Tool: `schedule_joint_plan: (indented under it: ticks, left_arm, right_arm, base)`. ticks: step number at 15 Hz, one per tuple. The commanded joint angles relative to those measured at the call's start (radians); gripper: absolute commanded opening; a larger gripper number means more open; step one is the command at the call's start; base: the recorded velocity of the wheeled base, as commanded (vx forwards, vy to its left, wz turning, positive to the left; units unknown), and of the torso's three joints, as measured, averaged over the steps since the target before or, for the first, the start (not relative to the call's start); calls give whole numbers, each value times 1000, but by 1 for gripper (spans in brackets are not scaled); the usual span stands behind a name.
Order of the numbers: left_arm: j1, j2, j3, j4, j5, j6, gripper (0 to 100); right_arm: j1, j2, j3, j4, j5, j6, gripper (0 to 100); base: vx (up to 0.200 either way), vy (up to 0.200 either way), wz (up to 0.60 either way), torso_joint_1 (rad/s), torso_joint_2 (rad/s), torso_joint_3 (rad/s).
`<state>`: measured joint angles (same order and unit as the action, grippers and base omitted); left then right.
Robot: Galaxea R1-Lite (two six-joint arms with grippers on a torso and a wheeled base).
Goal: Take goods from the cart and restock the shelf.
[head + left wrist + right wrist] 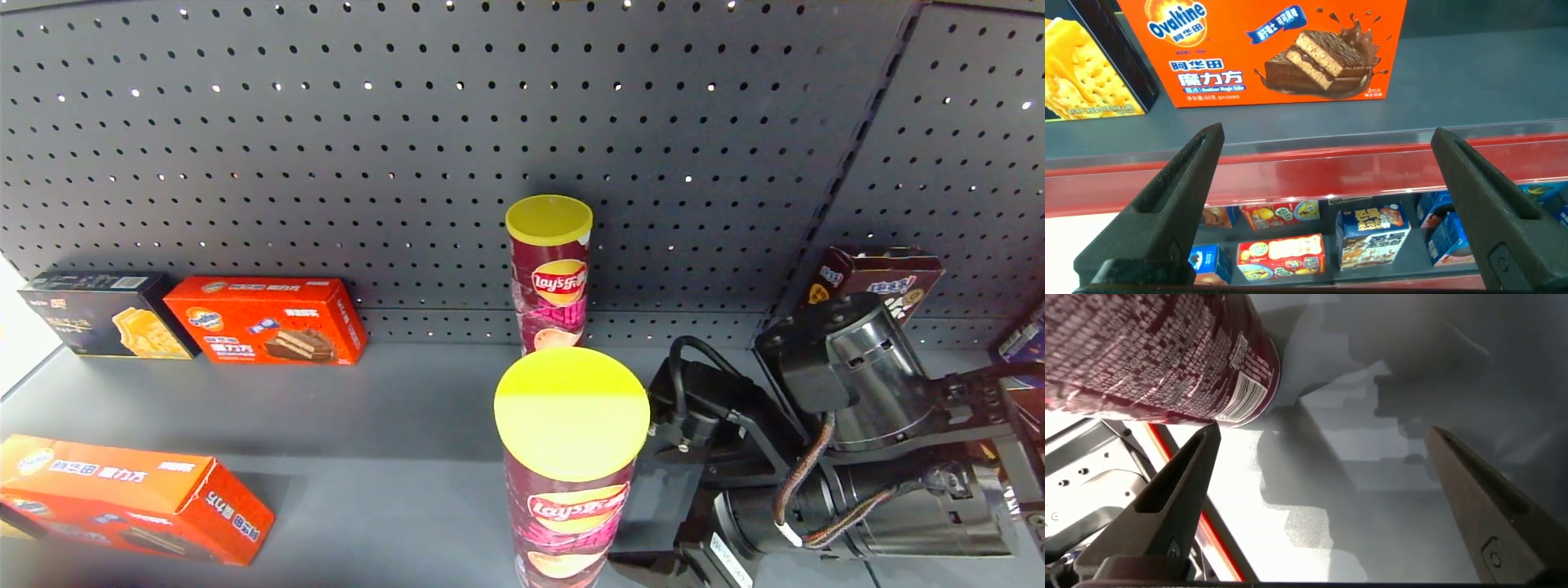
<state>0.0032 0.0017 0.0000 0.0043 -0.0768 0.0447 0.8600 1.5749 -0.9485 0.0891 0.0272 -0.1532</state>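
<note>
Right now my right claw (1323,431) is spread wide and holds nothing; the near chip can (569,465) stands upright on the shelf (392,425) close by 1 of its fingers (1180,486), ungripped, with my right arm just to the can's right. Behind it a 2nd can (551,278) stands against the pegboard (326,147), with a red-orange box (265,320) and a black box (106,314) off to the left and a brown box (878,273) behind my arm. My left claw (1328,131) is also wide open and empty, facing an orange cake box (1282,49).
</note>
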Motion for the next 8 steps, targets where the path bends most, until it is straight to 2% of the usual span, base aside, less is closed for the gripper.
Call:
schedule_joint_plan:
  ticks: [1, 8]
  left_arm:
    - [0, 0, 0, 0, 0, 0, 100]
    - [0, 0, 0, 0, 0, 0, 100]
  right_arm:
    - [-1, 4, -1, 0, 0, 0, 100]
    - [-1, 22, -6, -2, 0, 0, 100]
  base:
    - [0, 0, 0, 0, 0, 0]
    - [0, 0, 0, 0, 0, 0]
